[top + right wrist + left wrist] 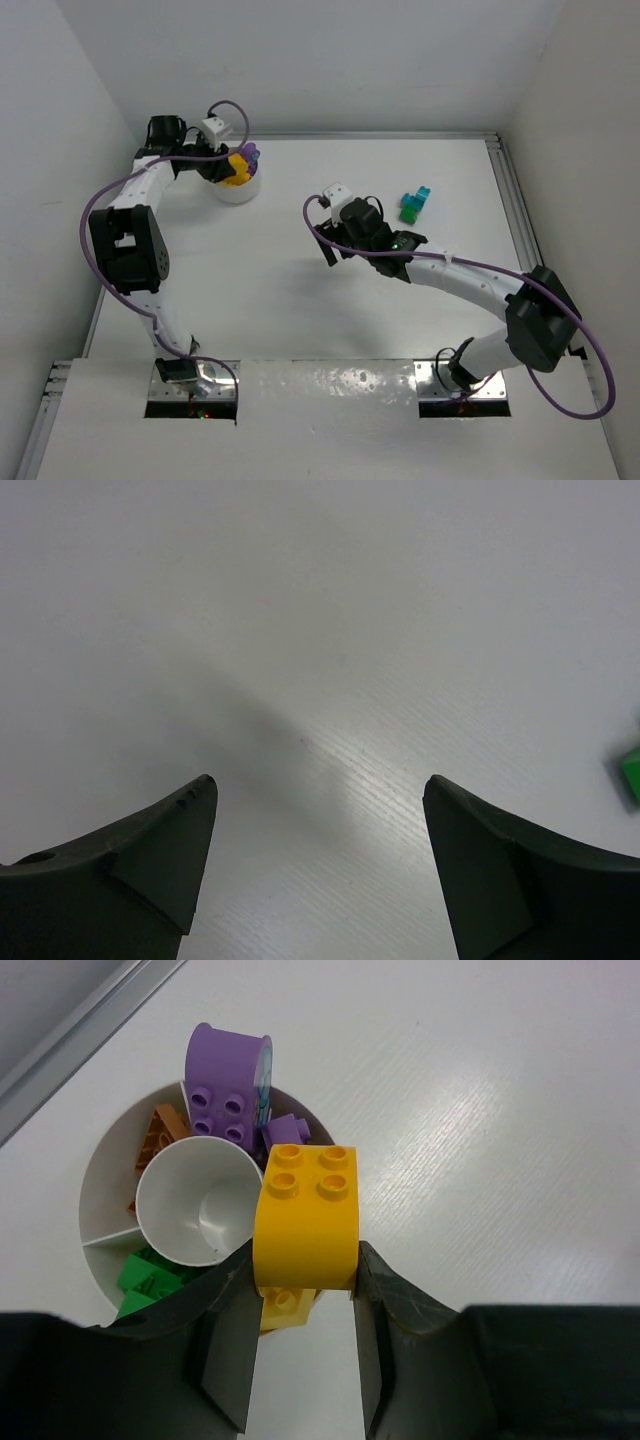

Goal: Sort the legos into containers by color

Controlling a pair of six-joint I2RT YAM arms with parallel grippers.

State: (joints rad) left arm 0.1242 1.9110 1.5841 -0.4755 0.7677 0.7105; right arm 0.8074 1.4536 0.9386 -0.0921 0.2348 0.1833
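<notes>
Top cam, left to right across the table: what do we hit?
white bowl → right gripper → teal and green legos. Skipped: left gripper, shut on yellow lego, overlapping the bowl.

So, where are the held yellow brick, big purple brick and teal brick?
yellow brick [305, 1228]: left wrist view, front face.
big purple brick [226, 1072]: left wrist view, smooth side.
teal brick [422, 193]: top external view, top.

Left fingers [225, 1335] clamped, right fingers [140, 870] apart
</notes>
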